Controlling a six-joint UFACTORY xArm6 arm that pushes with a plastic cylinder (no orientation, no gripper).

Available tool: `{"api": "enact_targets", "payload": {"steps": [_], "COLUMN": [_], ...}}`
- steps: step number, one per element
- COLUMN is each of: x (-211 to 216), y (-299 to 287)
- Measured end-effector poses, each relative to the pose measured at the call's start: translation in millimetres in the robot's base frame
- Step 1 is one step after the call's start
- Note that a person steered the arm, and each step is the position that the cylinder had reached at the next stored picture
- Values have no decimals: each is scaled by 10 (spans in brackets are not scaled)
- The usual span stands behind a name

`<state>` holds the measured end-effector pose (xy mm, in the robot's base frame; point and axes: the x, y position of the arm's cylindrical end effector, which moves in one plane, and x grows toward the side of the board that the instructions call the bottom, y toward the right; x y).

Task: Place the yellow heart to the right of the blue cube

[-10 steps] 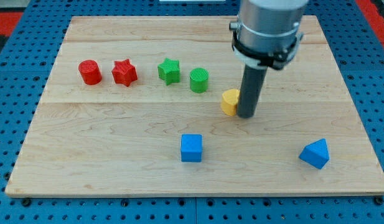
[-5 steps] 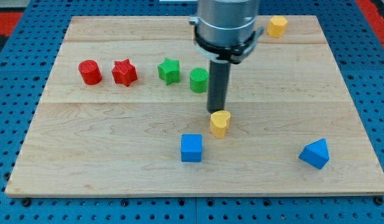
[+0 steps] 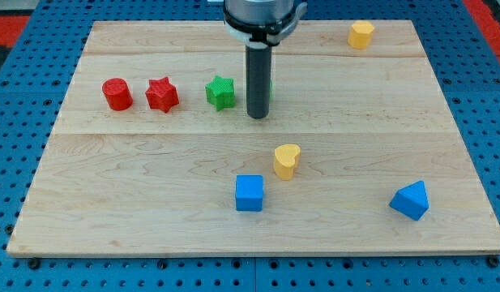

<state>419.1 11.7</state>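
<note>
Since no claw was fitted, only my tip (image 3: 257,116) was seen, parked up by the green star (image 3: 220,92), well apart from the yellow heart (image 3: 287,161). Heart sat up-right of the blue cube (image 3: 250,193); it could easily get shoved past if hit off-centre.

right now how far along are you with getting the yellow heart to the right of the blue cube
Mostly done: the yellow heart sits just up and to the view's right of the blue cube, close but not level with it. In hand: nothing; my tip is apart from the heart, toward the view's top, by the green star. Left: perhaps one nudge toward the view's bottom to bring it level.
</note>
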Motion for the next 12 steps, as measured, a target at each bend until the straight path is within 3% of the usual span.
{"api": "enact_targets", "payload": {"steps": [3,4,6,8,9,12], "x": [719,778,815,450,345,729], "y": [27,-101,386,447,807,803]}}
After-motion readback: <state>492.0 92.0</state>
